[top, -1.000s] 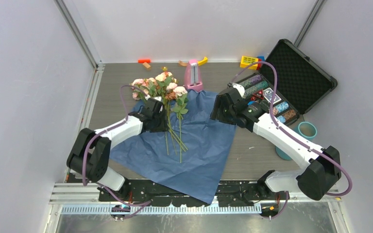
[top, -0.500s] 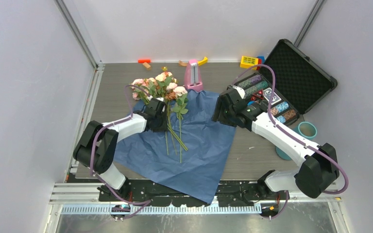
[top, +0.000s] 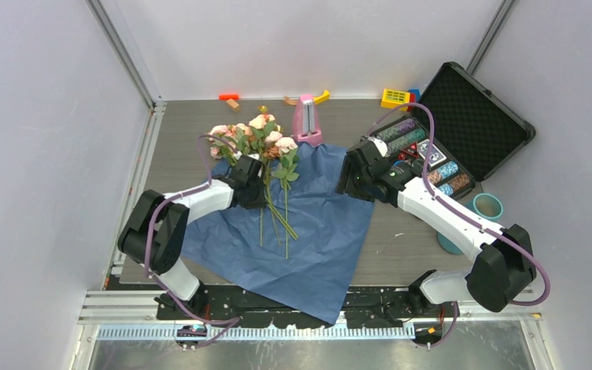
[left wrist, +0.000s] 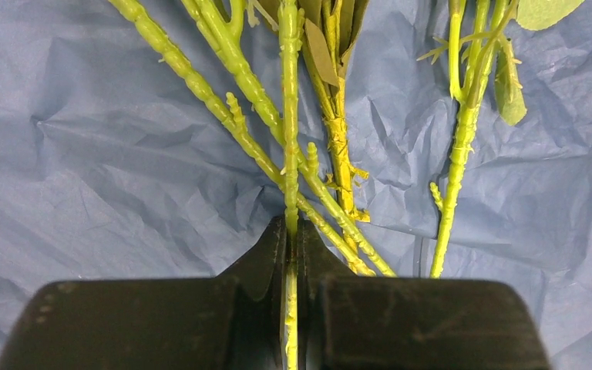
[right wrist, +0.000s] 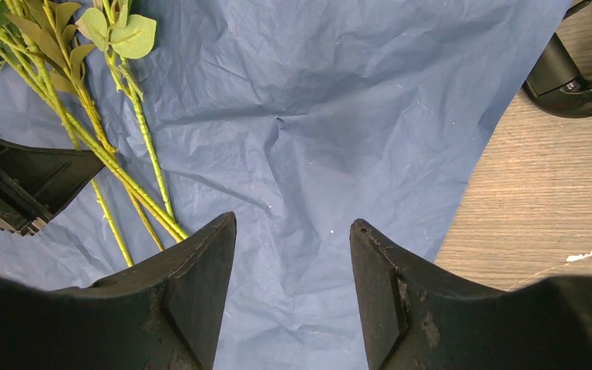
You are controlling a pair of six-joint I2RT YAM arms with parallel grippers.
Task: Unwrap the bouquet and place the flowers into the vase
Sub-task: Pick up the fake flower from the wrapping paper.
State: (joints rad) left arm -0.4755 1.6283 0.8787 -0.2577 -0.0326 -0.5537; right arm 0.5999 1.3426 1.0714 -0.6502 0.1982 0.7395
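Note:
The flowers [top: 254, 139], pink and peach roses on long green stems, lie on the unfolded blue paper [top: 316, 239], blooms toward the back. My left gripper [top: 257, 193] is shut on one thin green stem [left wrist: 290, 154], which runs straight between the jaws [left wrist: 291, 239]. Several other stems lie loose beside it. My right gripper [top: 348, 176] hovers open over the paper's right part [right wrist: 293, 223], holding nothing. The teal vase [top: 487, 206] is at the far right, partly behind the right arm.
A pink metronome-shaped object [top: 307, 119] stands just behind the paper. An open black case [top: 470, 116] with chips lies at the back right. Small toy blocks [top: 395, 97] line the back edge. The left gripper's body [right wrist: 23, 185] shows in the right wrist view.
My left gripper's jaws have shut on one stem, and the left arm's elbow has shifted toward the table. The right gripper has barely moved.

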